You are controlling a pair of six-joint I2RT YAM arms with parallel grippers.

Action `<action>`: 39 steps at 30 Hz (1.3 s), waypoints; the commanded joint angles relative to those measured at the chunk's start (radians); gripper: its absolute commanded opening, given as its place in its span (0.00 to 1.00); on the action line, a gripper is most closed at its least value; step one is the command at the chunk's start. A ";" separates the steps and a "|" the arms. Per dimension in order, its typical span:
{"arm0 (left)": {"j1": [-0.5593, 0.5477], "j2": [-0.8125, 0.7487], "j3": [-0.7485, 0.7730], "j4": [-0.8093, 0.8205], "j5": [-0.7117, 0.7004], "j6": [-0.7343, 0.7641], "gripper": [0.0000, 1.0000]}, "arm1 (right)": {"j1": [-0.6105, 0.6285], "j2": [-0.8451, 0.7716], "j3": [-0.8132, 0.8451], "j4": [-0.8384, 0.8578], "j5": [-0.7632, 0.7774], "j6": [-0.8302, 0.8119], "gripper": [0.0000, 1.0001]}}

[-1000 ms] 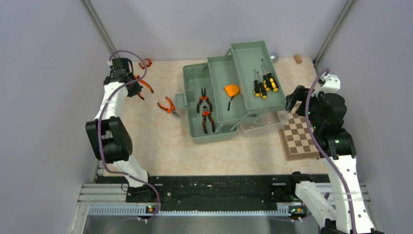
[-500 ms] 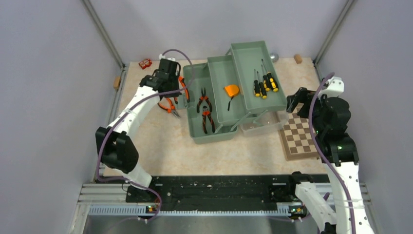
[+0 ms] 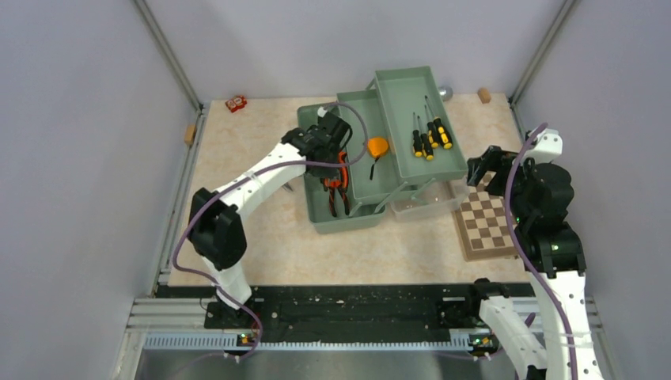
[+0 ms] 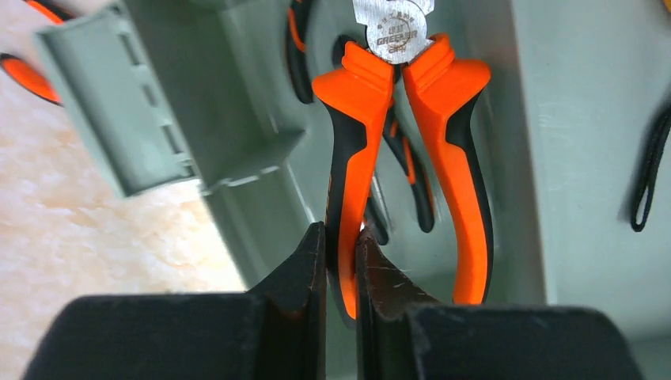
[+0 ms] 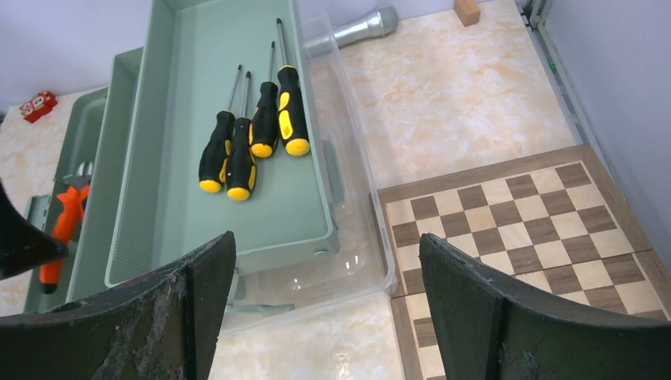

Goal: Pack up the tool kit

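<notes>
The sage-green toolbox [image 3: 348, 223] stands open at mid-table with its trays folded out. My left gripper [image 3: 332, 141] hovers over its base compartment, shut on one handle of orange-handled pliers [image 4: 443, 119]; the fingers [image 4: 305, 261] pinch the left handle. More pliers [image 3: 336, 194] lie in the base below. An orange tape measure [image 3: 377, 146] sits in the middle tray. Several black-yellow screwdrivers [image 5: 253, 138] lie in the top tray [image 5: 237, 63]. My right gripper [image 5: 324, 261] is open and empty, above the translucent lid [image 5: 356, 214].
A brown-and-cream chessboard [image 5: 522, 222] lies right of the toolbox, under my right arm. A grey metal cylinder [image 5: 356, 28] and a wooden block [image 5: 467, 11] sit at the back. A red item [image 3: 235, 103] is back left. Loose pliers [image 4: 32, 75] lie on the table left of the toolbox.
My left arm has swung right from the table's far left to above the toolbox base, carrying the orange pliers. The right arm has barely moved.
</notes>
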 commanded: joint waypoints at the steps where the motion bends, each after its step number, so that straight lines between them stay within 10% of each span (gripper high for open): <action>1: -0.011 0.058 0.090 -0.013 -0.009 -0.099 0.00 | 0.010 -0.012 0.030 0.008 0.001 -0.003 0.85; 13: -0.012 0.127 0.000 0.118 0.112 -0.182 0.01 | 0.010 -0.012 0.023 0.007 0.015 -0.014 0.85; 27: -0.011 0.028 -0.083 0.142 0.068 -0.193 0.58 | 0.010 -0.002 0.017 0.021 0.016 -0.008 0.85; 39: 0.208 -0.245 -0.176 0.150 0.002 -0.194 0.60 | 0.009 -0.004 0.019 0.021 0.017 -0.001 0.85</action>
